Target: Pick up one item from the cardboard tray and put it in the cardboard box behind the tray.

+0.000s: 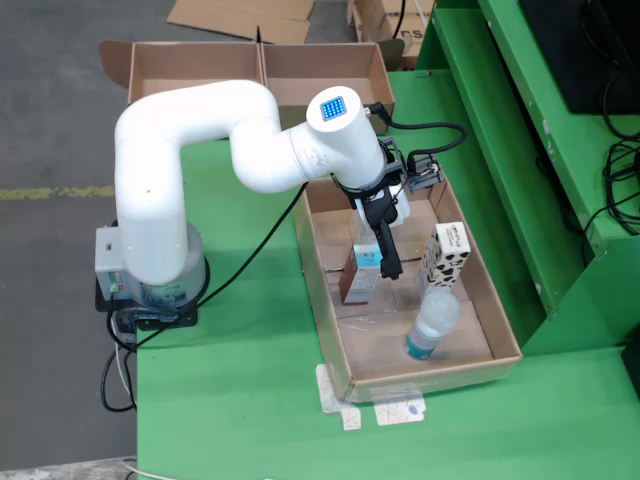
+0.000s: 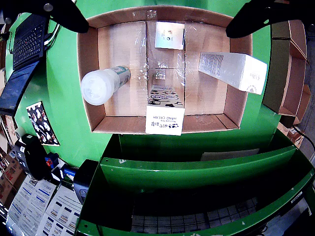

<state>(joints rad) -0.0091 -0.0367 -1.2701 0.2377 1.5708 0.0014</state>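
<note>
The cardboard tray [image 1: 330, 300] lies on the green table. In it are a clear bottle with a white cap [image 1: 432, 322] standing upright, a cow-patterned hand cream box [image 1: 445, 255] and a tall carton [image 1: 360, 278]. My gripper [image 1: 383, 250] hangs over the tray's middle, close beside the tall carton. In the wrist view the tray [image 2: 88, 64] shows the bottle [image 2: 101, 86], the hand cream box [image 2: 165, 118], a white carton [image 2: 231, 71] and a small silvery packet [image 2: 170, 35]. The black fingers [image 2: 64, 12] stand wide apart with nothing between them. The gripper [image 2: 157, 27] is open.
The open cardboard box [image 1: 260, 75] with two compartments sits behind the tray, past the arm's elbow. The arm's base [image 1: 150, 280] stands at the table's left edge with cables. A raised green shelf [image 1: 560, 150] runs along the right. A keyboard [image 2: 29, 39] lies beyond the tray.
</note>
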